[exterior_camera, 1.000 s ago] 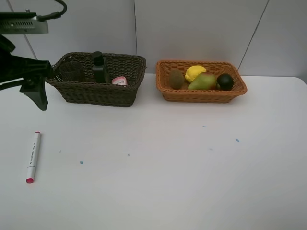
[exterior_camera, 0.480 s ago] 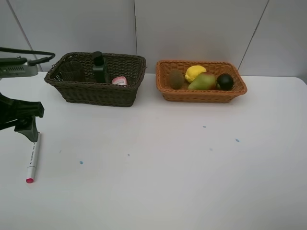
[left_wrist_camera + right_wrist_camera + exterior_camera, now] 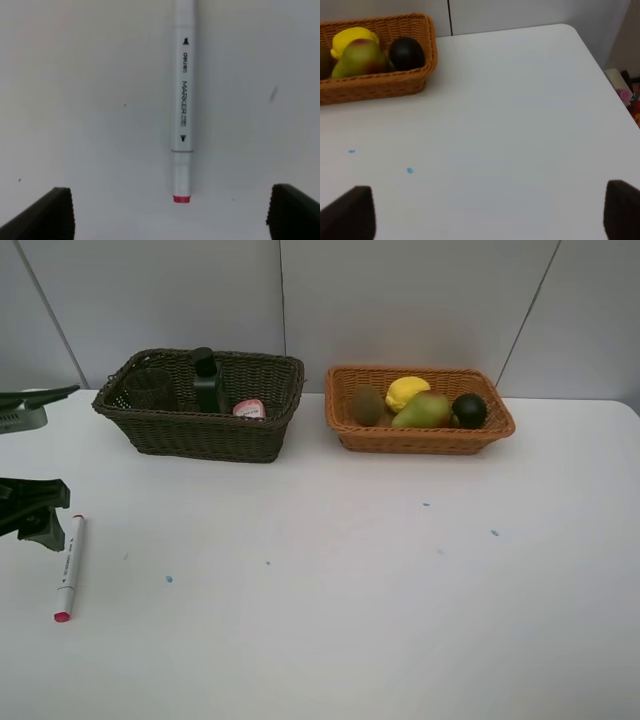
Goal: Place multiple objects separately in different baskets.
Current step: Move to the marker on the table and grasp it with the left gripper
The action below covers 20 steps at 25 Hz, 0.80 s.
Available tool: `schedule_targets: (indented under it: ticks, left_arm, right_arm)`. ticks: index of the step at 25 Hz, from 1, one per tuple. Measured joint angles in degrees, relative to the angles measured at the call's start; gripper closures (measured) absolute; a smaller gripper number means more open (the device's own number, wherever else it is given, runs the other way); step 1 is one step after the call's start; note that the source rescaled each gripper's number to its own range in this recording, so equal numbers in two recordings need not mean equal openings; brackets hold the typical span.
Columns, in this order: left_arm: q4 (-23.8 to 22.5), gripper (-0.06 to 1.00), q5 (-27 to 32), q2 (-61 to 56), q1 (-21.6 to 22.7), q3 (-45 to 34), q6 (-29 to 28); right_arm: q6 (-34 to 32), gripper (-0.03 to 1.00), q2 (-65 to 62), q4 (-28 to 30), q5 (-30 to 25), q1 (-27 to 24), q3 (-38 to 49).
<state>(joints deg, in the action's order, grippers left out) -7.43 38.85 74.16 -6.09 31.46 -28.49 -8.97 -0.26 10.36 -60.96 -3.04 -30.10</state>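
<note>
One item is left: the white red-tipped marker [image 3: 69, 566] on the table [image 3: 350, 590], at 8 o'clock from the dark brown basket [image 3: 200, 430]. Fruits fill the orange-tan basket [image 3: 420, 438]. Left gripper [image 3: 170, 212] hovers over it, jaws wide; right gripper [image 3: 490, 215] jaws also wide, holding nothing.

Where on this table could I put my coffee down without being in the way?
The bare white table in front of the orange-tan basket, on the right, is free. Avoid the left: the left gripper hovers by the marker.
</note>
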Motion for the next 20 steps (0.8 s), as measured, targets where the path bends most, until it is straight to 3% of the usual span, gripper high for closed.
schedule_targets:
  ticks: [6, 12, 20]
  left_arm:
    - [0.0, -0.05, -2.2, 0.2, 2.9, -1.2, 1.2]
    - [0.0, -0.05, -5.6, 6.8, 3.0, -1.3, 1.8]
    - [1.5, -0.05, -15.7, 17.5, 3.0, -1.3, 3.9]
  right_arm:
    - [0.0, -0.03, 0.0, 0.0, 0.0, 0.0, 0.0]
    - [0.0, -0.03, 0.0, 0.0, 0.0, 0.0, 0.0]
    - [0.0, -0.03, 0.0, 0.0, 0.0, 0.0, 0.0]
